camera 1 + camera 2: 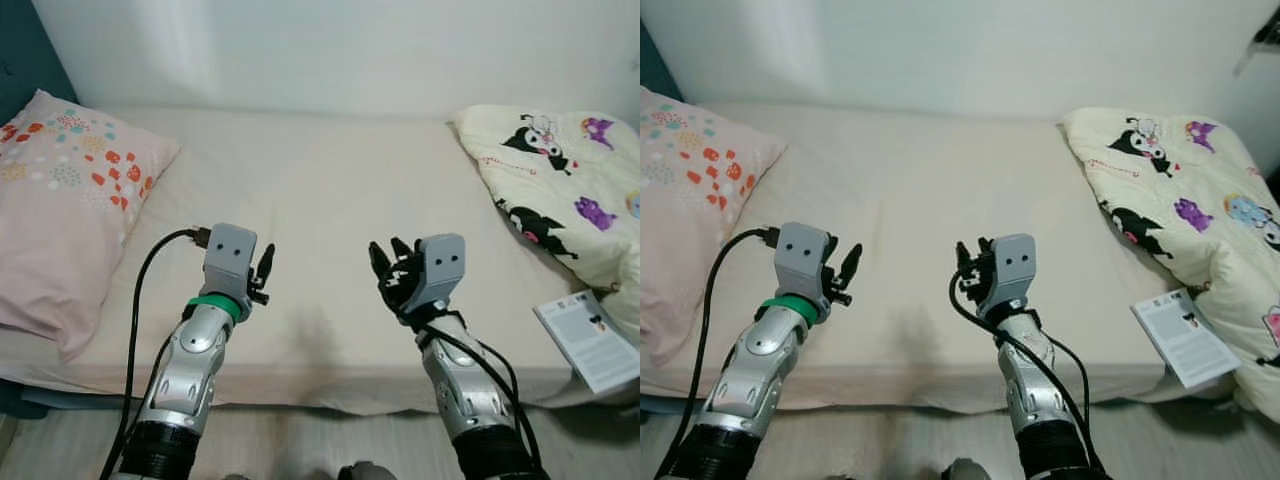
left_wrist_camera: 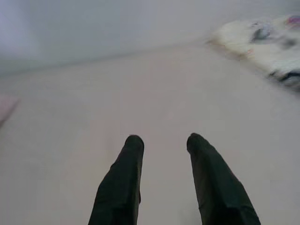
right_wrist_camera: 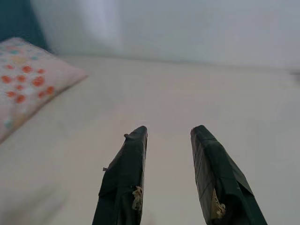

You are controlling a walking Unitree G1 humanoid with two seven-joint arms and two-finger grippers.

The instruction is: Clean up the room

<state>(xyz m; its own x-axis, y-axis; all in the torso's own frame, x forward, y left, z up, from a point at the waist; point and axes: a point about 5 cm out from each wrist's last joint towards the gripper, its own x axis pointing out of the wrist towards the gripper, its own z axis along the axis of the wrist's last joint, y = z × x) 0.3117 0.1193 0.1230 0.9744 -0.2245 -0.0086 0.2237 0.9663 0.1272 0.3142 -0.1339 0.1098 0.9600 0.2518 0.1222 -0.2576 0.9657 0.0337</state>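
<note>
Both arms are raised over the near edge of the bed [image 1: 330, 200], and nothing sits between either set of jaws. The left gripper [image 2: 161, 140] has its jaws released, two black fingers [image 2: 122, 183] parted with only bare beige sheet showing in the gap. The right gripper [image 3: 168, 133] is the same, jaws spread and holding nothing, its fingers [image 3: 124, 178] aimed across the mattress. The pink pillow [image 1: 60, 200] with the red and teal spots lies well off to the outer side of the left jaws, up against the dark teal headboard [image 1: 25, 60]. The cream quilt [image 1: 570, 190] printed with cartoon characters is bunched in a heap well out beyond the right jaws, at the far end of the bed, spilling down over its near edge. A small white booklet [image 1: 592, 340] lies at the bed's edge just beside that quilt, to the outer side of the right jaws and clear of them. The stretch of sheet straight ahead of both jaws is smooth.
</note>
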